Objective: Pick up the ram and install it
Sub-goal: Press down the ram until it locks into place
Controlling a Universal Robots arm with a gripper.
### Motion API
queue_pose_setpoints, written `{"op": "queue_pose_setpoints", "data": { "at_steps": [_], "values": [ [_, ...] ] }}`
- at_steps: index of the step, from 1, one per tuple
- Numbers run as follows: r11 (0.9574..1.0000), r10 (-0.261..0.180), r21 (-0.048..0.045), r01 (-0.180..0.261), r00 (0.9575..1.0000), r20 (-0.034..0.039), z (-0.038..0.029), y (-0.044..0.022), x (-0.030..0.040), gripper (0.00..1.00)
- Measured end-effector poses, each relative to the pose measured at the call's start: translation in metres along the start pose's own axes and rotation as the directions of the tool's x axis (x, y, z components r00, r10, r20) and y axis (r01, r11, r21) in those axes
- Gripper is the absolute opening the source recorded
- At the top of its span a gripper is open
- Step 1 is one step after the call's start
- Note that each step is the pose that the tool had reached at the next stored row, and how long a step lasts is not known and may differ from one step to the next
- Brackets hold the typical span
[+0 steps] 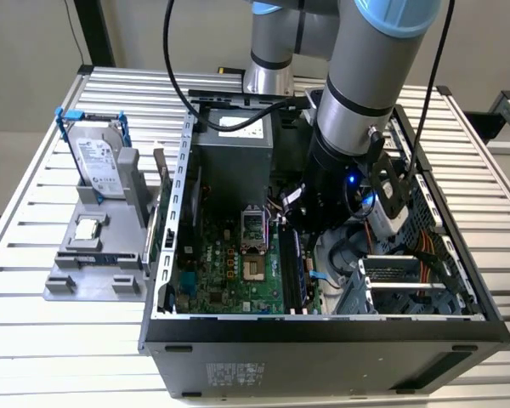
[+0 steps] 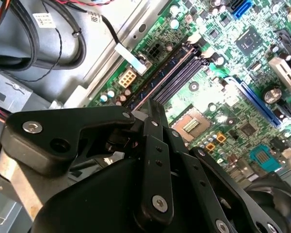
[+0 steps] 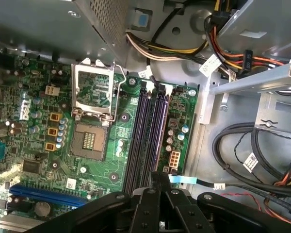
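My gripper [image 1: 299, 223] is down inside the open computer case, over the bank of memory slots [image 1: 291, 272]. In both wrist views its black fingertips meet, so the gripper [image 3: 158, 175] [image 2: 153, 108] is shut, hovering close above one end of the long purple-black slots [image 3: 148, 131] [image 2: 172, 73]. The ram I cannot pick out for certain. The slot nearest the board's edge [image 3: 163, 124] [image 2: 157, 75] looks darker and bluish, and whether a stick sits in it is unclear.
A grey holder [image 1: 93, 272] at the exterior view's left carries a silver hard drive [image 1: 98, 161] in a blue bracket and a small square chip [image 1: 87, 228]. Beside the slots are the open processor socket [image 3: 89, 141], cable bundles [image 3: 262, 155], the power supply [image 1: 234, 157] and a drive cage [image 1: 399, 280].
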State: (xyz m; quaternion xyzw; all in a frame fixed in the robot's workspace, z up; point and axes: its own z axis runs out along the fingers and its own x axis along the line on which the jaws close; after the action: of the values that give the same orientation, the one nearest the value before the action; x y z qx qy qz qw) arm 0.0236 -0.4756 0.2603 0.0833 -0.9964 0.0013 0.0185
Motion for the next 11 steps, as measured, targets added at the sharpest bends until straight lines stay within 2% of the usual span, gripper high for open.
{"op": "queue_pose_setpoints", "data": {
  "at_steps": [5, 11],
  "values": [
    [0.9993, -0.039, 0.002, 0.039, 0.9993, -0.0001, 0.0, 0.0, 0.0, 0.0],
    [0.9954, -0.095, 0.0054, 0.095, 0.9955, -0.0006, 0.0, 0.0, 0.0, 0.0]
  ]
}}
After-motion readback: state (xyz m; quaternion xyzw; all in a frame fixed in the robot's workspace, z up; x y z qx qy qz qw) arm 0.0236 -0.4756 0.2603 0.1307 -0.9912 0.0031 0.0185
